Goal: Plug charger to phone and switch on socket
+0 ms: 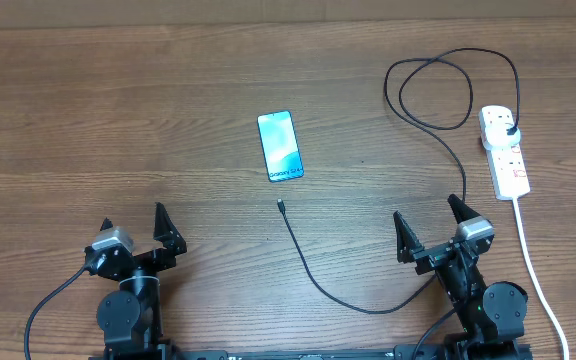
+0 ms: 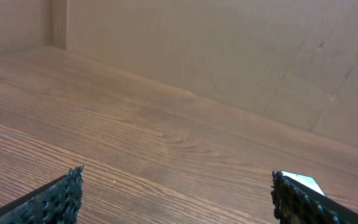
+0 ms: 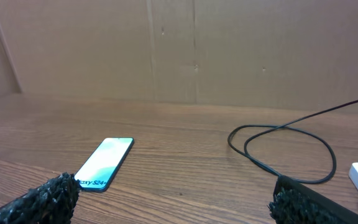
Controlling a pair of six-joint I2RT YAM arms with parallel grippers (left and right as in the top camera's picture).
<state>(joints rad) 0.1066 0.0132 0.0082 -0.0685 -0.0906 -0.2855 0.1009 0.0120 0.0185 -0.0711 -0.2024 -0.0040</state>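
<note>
Left end effector (image 1: 133,216) and right end effector (image 1: 425,208) both released, empty. Phone (image 1: 280,146) on tabletop (image 1: 118,120); charger (image 1: 298,245) tip near its 6 o'clock, untouching. Socket (image 1: 508,160) at 3 o'clock.

The two black arms (image 1: 128,300) have round joints, and each carries a silver-grey block (image 1: 109,241), maybe a camera. The left black two-finger tool (image 1: 133,225) and right black two-finger tool (image 1: 425,215) have rough knobby pads (image 2: 58,200). Thin black cables (image 1: 43,303) leave the bases.
</note>
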